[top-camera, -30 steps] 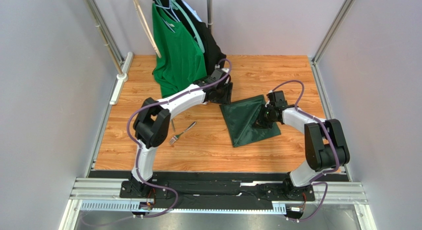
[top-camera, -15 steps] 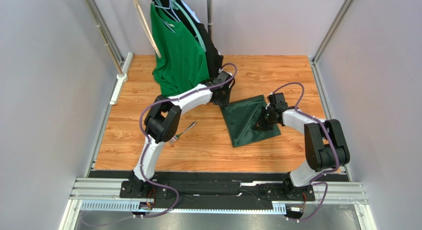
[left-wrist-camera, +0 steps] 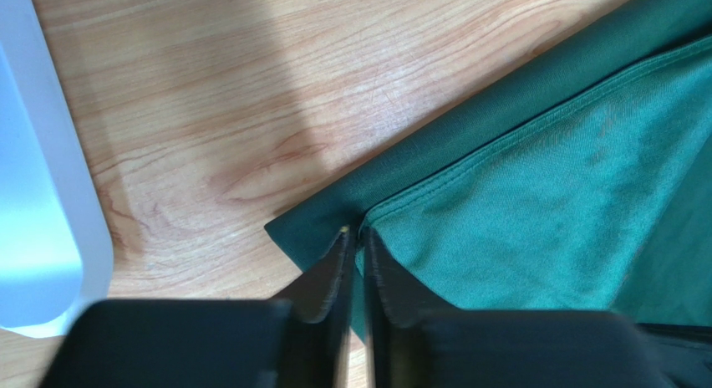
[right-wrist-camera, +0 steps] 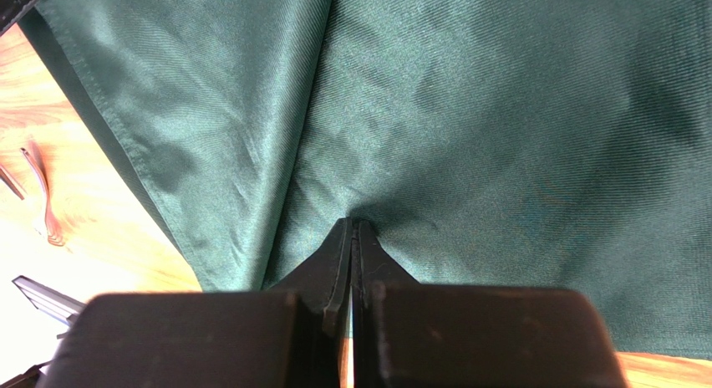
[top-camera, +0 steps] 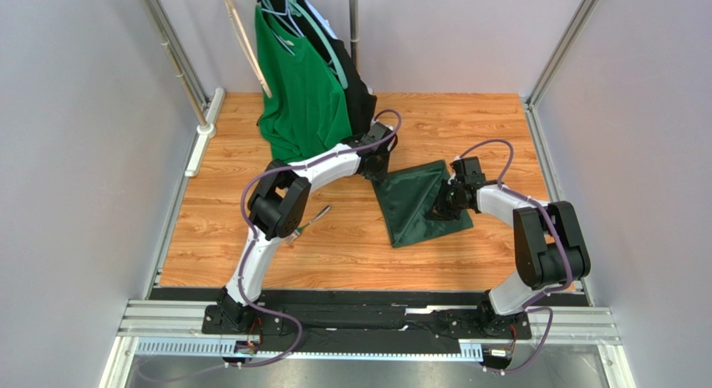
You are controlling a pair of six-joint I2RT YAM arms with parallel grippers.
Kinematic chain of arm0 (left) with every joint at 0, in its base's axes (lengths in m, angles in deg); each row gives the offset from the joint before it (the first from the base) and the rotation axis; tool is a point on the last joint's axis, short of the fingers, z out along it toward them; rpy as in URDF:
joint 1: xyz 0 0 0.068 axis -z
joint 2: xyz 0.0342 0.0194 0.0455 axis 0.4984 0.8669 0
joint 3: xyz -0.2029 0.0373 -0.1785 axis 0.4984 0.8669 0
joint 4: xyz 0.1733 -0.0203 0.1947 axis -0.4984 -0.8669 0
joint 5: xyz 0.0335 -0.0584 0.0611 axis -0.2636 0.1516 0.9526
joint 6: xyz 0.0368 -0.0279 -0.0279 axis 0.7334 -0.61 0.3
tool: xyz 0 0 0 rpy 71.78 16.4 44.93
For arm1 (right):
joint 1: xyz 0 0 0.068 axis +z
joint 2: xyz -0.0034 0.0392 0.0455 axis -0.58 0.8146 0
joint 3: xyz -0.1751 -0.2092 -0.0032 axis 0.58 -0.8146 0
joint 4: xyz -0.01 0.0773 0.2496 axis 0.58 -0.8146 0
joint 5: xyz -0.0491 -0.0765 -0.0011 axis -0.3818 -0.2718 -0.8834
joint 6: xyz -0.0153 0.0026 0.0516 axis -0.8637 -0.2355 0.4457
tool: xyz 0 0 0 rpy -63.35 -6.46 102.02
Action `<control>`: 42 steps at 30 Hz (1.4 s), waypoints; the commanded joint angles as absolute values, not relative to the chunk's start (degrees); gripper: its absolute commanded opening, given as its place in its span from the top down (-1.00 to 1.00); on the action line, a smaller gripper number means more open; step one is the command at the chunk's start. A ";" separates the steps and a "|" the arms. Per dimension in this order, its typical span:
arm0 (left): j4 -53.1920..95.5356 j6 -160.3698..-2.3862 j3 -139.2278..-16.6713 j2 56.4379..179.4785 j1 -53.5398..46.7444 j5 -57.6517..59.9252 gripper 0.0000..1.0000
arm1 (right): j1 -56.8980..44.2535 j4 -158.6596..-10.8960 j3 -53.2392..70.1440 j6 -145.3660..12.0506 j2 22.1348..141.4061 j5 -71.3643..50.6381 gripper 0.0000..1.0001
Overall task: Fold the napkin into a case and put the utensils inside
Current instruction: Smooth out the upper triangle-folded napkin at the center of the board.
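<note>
Both arms pinch the dark green soft cloth napkin (top-camera: 422, 202).
The left fingers (left-wrist-camera: 326, 279) squeeze its corner; the right fingers (right-wrist-camera: 334, 267) squeeze a middle fold.

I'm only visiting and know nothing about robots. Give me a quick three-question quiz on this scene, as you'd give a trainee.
1. True or false: the fork already lies inside the napkin.
2. What do the left fingers pinch? A) a corner of the napkin B) the fork C) nothing
3. Fill in: the right fingers are shut on the ____.
Key: 1 false; 2 A; 3 napkin.
</note>
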State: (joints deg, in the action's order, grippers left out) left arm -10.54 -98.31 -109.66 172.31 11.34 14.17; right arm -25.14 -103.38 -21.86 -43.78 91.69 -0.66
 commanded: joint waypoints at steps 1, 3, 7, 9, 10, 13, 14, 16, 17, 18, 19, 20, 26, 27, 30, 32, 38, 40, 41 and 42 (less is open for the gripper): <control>-9.23 -98.71 -111.69 171.76 11.50 15.11 0.86 | -25.34 -102.20 -22.71 -44.56 92.53 -1.48 1.00; -8.53 -98.63 -110.55 170.01 11.41 16.16 0.89 | -25.43 -102.29 -22.71 -44.38 92.97 -1.57 1.00; -7.48 -98.27 -108.44 166.83 11.41 18.45 0.99 | -25.43 -101.94 -23.15 -44.21 93.50 -1.66 1.00; -7.21 -98.19 -107.13 165.61 11.41 19.50 0.99 | -25.34 -101.94 -23.15 -44.03 93.59 -1.66 1.00; -6.78 -98.27 -106.68 165.42 11.41 19.68 1.00 | -25.43 -101.85 -23.15 -44.12 93.59 -1.57 1.00; -6.86 -98.62 -105.98 165.16 11.32 20.21 1.00 | -25.34 -101.94 -22.97 -44.03 93.59 -1.66 1.00; -7.12 -98.80 -105.71 165.25 11.32 20.73 1.00 | -25.34 -101.94 -22.89 -44.12 93.76 -1.66 1.00; -6.60 -98.98 -104.57 164.72 11.24 20.82 1.00 | -25.34 -101.94 -22.97 -44.12 93.77 -1.57 1.00; -6.25 -98.98 -104.40 164.72 11.15 20.82 1.00 | -25.34 -101.94 -22.89 -44.12 93.77 -1.57 1.00; -6.33 -98.98 -104.65 165.24 10.89 20.65 1.00 | -25.34 -101.94 -22.80 -44.12 93.77 -1.48 1.00; -6.68 -98.98 -105.09 165.60 10.80 20.39 1.00 | -25.34 -101.94 -22.80 -44.03 93.85 -1.05 1.00; -7.03 -98.89 -105.88 166.56 10.80 20.12 1.00 | -25.34 -102.02 -22.62 -44.12 93.77 -0.95 1.00; -7.47 -98.71 -107.12 168.49 10.71 20.30 1.00 | -25.34 -102.46 -21.22 -44.20 93.24 -0.16 1.00; -7.65 -98.71 -107.21 168.59 10.71 20.38 1.00 | -25.52 -102.55 -20.87 -44.29 92.89 0.10 1.00; -7.65 -98.63 -107.29 168.85 10.71 20.73 1.00 | -27.00 -102.46 -19.02 -43.59 91.66 1.15 1.00; -7.74 -98.54 -107.38 169.11 10.71 20.74 1.00 | -28.58 -102.55 -16.39 -43.15 90.95 2.82 1.00; -7.65 -98.63 -107.38 169.20 10.80 20.21 1.00 | -34.92 -101.94 -7.52 -42.71 95.78 6.95 1.00; -7.56 -98.54 -107.29 169.20 10.71 20.64 1.00 | -34.92 -100.79 -5.41 -42.36 97.62 7.39 1.00; -7.65 -98.45 -107.29 169.29 10.71 20.65 1.00 | -36.75 -100.71 -2.35 -42.71 100.33 8.01 1.00; -7.56 -98.28 -107.21 169.29 10.71 20.74 1.00 | -36.85 -100.53 -1.10 -43.15 101.58 8.79 1.00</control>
State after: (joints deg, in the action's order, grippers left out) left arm -8.13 -98.57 -105.07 169.36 10.94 20.01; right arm -35.50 -103.01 -7.00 -43.04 96.67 5.46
